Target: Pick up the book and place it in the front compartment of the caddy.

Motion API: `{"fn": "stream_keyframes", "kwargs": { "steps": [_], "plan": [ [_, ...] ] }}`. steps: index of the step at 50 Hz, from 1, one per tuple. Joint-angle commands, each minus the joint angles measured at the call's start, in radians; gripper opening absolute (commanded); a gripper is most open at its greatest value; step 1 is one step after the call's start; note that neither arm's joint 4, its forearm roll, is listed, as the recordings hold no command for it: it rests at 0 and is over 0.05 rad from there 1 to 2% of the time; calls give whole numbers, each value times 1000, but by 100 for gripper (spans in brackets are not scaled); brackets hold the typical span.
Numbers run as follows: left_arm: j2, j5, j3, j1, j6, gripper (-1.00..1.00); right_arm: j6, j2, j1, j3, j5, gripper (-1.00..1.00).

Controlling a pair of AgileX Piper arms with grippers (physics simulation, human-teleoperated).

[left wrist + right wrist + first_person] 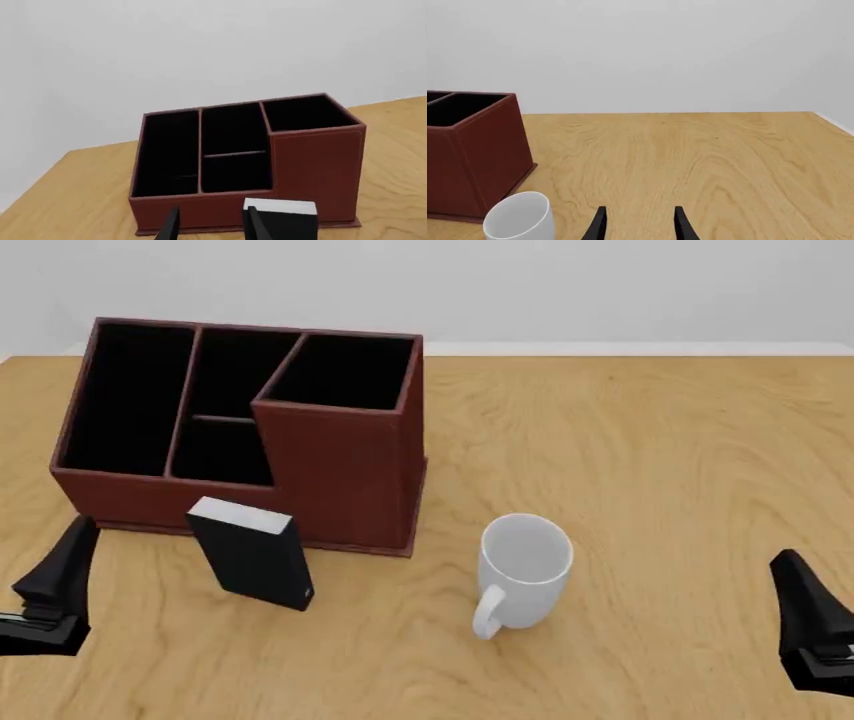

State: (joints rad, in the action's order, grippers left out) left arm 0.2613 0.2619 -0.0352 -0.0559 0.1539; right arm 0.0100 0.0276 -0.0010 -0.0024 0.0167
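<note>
The black book [254, 552] stands upright on the table just in front of the caddy [340, 465], its grey-white page edge on top; it also shows in the left wrist view [283, 217]. The reddish-brown caddy [313, 165] has black-lined compartments and a taller section at its right. My left gripper [54, 590] is open and empty at the near left, to the left of the book; its fingers [170, 225] show apart. My right gripper [807, 625] is open and empty at the near right; its fingers [680, 225] show apart.
A white mug [521, 570] stands upright right of the book, handle toward me; it also shows in the right wrist view [520, 217]. The wooden table [641, 440] stretches bare to the right and behind the mug. A white wall stands beyond its far edge.
</note>
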Motion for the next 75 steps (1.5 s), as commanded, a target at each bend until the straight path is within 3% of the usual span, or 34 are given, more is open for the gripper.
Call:
{"fn": "stream_keyframes", "kwargs": {
  "steps": [1,3,6,13,16,18,20,25,30,32,33,35,49,55,59,75],
  "plan": [
    [185,118,-92,-53,133,100,1,0,0,-1,-1,100],
    [239,116,-133,-60,135,100,0,-1,0,-2,-3,100],
    [306,130,-174,-84,215,100,1,2,0,-1,1,100],
    [391,-23,-334,-194,323,100,1,-1,0,-1,-2,100],
    [418,-93,-395,-227,335,100,1,0,0,-1,-1,100],
    [433,-123,-419,-252,388,100,1,-3,0,-1,-4,100],
    [441,-208,-470,-291,392,100,1,-1,0,-1,-1,100],
    [473,-214,-451,-319,497,100,1,-1,0,-1,-2,100],
    [515,-295,-504,-339,573,100,1,-2,0,-1,-2,100],
    [508,-357,-547,-359,576,100,1,-2,0,-3,-4,100],
    [517,-436,-622,-361,586,100,1,0,0,-1,-1,100],
    [503,-439,-579,-393,613,100,1,-4,0,-2,-6,100],
    [551,-706,-684,-425,675,100,1,-4,0,-5,-8,100],
    [534,-801,-682,-437,746,100,0,-2,0,-4,-5,100],
    [488,-833,-679,-470,796,100,1,2,0,-1,1,100],
    [509,-895,-692,-469,939,100,1,2,0,-1,1,100]
  ]
}}
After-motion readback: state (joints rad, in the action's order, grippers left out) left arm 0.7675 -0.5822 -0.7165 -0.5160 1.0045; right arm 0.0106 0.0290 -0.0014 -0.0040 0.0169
